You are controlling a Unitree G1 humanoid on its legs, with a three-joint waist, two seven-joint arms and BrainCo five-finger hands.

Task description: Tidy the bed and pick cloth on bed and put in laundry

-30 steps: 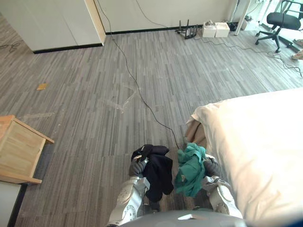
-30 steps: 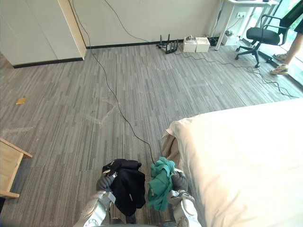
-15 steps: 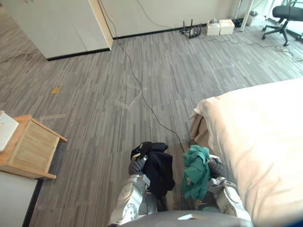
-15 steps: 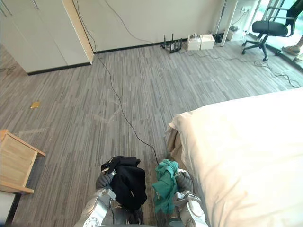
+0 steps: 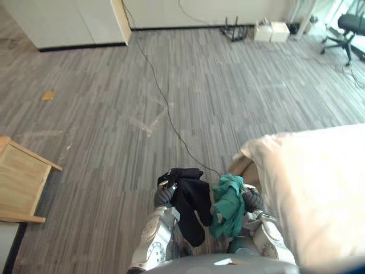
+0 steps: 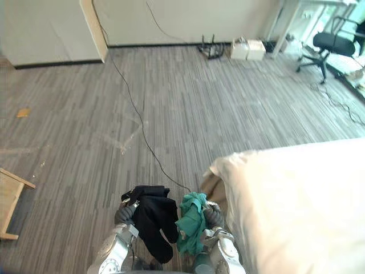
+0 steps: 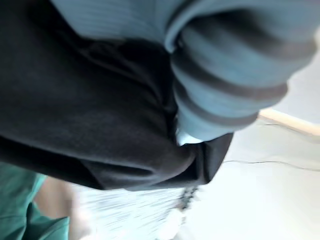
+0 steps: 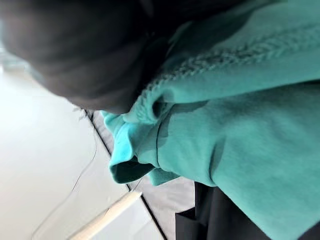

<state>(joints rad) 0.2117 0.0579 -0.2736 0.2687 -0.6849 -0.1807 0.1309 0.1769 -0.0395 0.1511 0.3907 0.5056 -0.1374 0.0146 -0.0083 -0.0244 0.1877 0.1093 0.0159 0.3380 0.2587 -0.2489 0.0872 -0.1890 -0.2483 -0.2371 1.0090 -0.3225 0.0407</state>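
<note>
- A black cloth (image 5: 191,200) is gripped in the left hand (image 5: 164,197), with the fingers closed round its bunched top.
- A green cloth (image 5: 228,205) is clutched likewise in the right hand (image 5: 252,200), just beside the black one.
- Both are held above the floor (image 5: 114,114), near the bed (image 5: 319,188) corner.

Both head eyes look steeply down across the floor (image 5: 114,114) to the far wall (image 5: 171,11), sharing the bed (image 5: 319,188) corner; wrist cameras sit pressed against the black cloth (image 7: 75,115), left, and green cloth (image 8: 250,125), right.

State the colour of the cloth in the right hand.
Teal green cloth, best in the right wrist view.
</note>
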